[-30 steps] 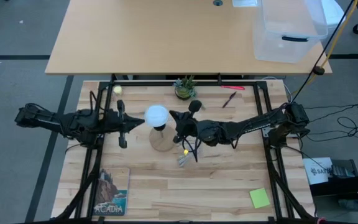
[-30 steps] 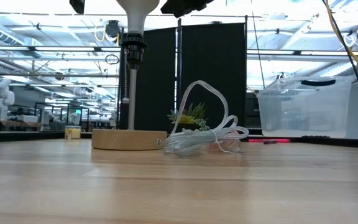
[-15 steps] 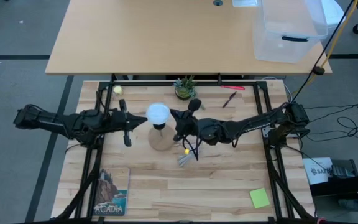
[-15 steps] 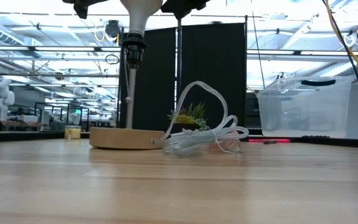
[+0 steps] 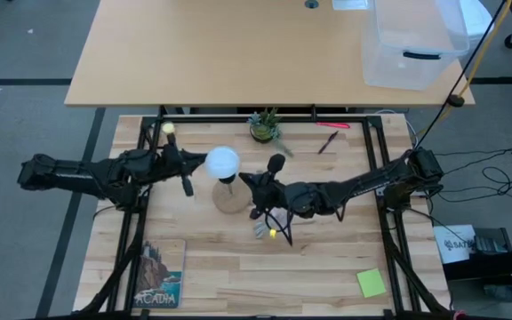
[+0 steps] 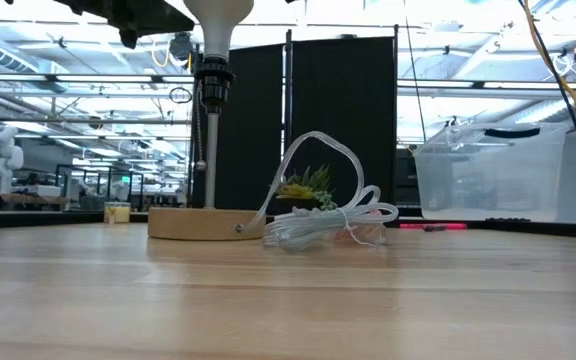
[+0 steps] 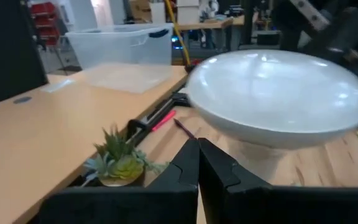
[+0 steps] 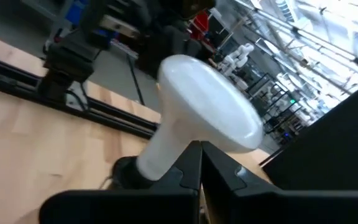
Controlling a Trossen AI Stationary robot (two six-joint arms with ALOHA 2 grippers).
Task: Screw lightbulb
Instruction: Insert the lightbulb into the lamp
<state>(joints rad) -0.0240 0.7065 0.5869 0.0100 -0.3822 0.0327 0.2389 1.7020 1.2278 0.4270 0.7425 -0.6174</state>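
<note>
Near the middle of the worktop [image 5: 238, 258] the lightbulb [image 5: 222, 162] sits upright in the black socket [image 6: 213, 78] of the round wooden stand [image 5: 231, 197], globe up, cone tapering down into the socket in the low view. Left end effector [image 5: 185, 184] is just beside the globe on its left, fingers pressed together in its wrist view, holding nothing. Right end effector [image 5: 249, 181] sits just right of the stand, near the bulb, fingers also pressed together and empty in its wrist view. The left one touches the bulb as far as the high view shows. Judgement: bulb is already seated in the socket, so placing looks done; whether the thread is fully turned home cannot be told, so some twisting may remain, or only retreat of the arms. Coiled clear cord [image 6: 323, 225] lies beside the stand base, with a small plant [image 5: 264, 126] behind.
</note>
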